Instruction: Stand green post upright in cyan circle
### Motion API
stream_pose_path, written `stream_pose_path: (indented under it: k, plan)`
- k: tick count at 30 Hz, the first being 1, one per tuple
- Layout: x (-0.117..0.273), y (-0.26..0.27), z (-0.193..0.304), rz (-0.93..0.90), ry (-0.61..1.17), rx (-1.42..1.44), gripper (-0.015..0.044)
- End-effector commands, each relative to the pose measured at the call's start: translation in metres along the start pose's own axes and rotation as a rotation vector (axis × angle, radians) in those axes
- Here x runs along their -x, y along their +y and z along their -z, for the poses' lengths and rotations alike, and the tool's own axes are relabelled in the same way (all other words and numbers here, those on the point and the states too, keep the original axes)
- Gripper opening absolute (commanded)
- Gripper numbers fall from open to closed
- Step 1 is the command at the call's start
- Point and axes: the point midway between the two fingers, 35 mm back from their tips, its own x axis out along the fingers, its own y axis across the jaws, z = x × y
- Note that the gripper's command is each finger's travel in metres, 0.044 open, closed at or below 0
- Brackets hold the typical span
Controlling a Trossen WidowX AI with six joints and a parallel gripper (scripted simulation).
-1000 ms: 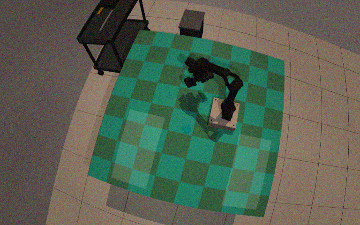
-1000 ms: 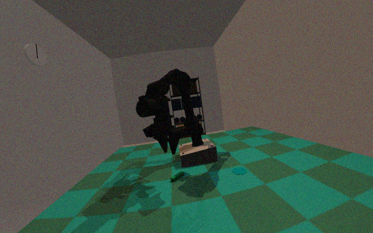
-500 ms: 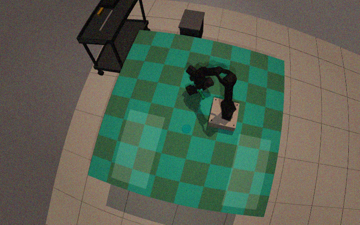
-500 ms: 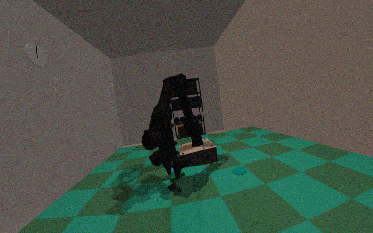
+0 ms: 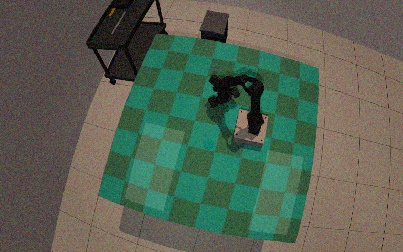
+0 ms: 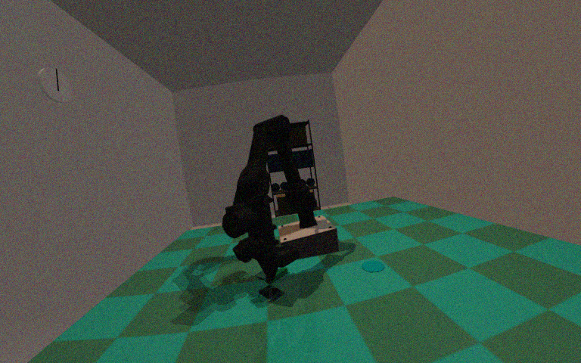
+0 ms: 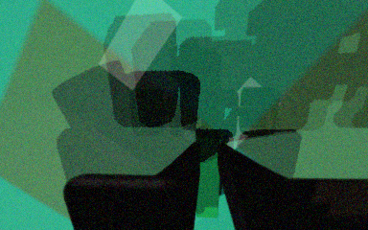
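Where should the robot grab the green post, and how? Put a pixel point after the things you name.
I'd pinch the green post (image 5: pixel 226 106) (image 7: pixel 208 187) around its long sides, coming from above. It's long, thin and lying down, so its narrow width fits between the fingers. The gripper (image 7: pixel 207 148) is doing just that now. Holding nearer one end would probably make standing it up in the blue circle (image 5: pixel 208 144) (image 6: pixel 373 265) easier.

The broad tabletop (image 5: pixel 195 187) (image 6: pixel 308 338) (image 7: pixel 24 105) is chequered in teal green and dark olive squares. In the top view, two pale rectangles of light fall across its near left and near right. A flat cyan circle (image 5: pixel 208 144) (image 6: pixel 373 265) lies left of the block-shaped, pale-topped base (image 5: pixel 245 117) (image 6: pixel 317 246), which stands right of centre. Dark shadows spread left of the base.
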Motion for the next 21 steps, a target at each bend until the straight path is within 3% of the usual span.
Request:
stream_pose_path:
  k: [1,21]
  plan:
    - [0.003,0.0,0.0,0.003,0.003,0.004,0.0022]
    - [0.062,0.002,-0.006,0.003,0.002,0.004,0.0022]
